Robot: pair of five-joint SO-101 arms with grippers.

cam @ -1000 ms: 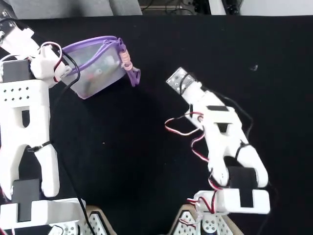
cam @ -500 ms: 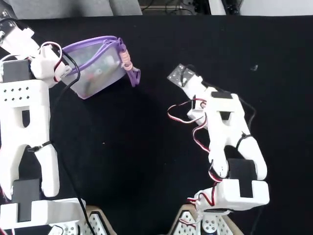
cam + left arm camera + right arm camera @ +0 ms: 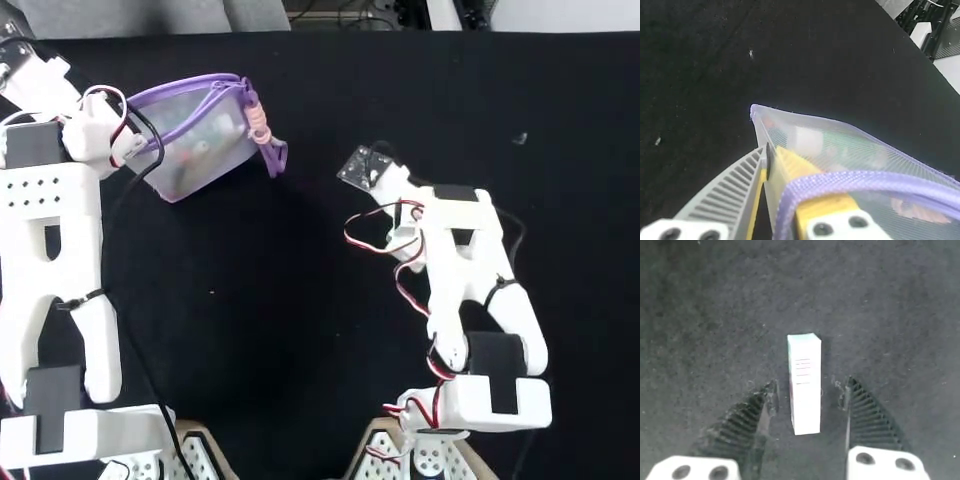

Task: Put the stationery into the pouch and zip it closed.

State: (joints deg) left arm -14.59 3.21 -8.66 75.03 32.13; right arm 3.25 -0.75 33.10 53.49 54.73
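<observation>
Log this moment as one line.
left pincer: shut on pouch wall | right pincer: open, astride white box on table | pouch: open, items inside

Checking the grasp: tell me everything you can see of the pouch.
The pouch is translucent ribbed plastic with a purple zip band along its mouth, which looks open, and a pink coiled cord at one end. Blurred items show inside. It sits at the far left of the table, where the left gripper pinches its wall, one finger inside, one outside.

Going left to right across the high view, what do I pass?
White left arm, clear plastic pouch with purple trim, pink coiled zipper pull, right gripper, white right arm.
</observation>
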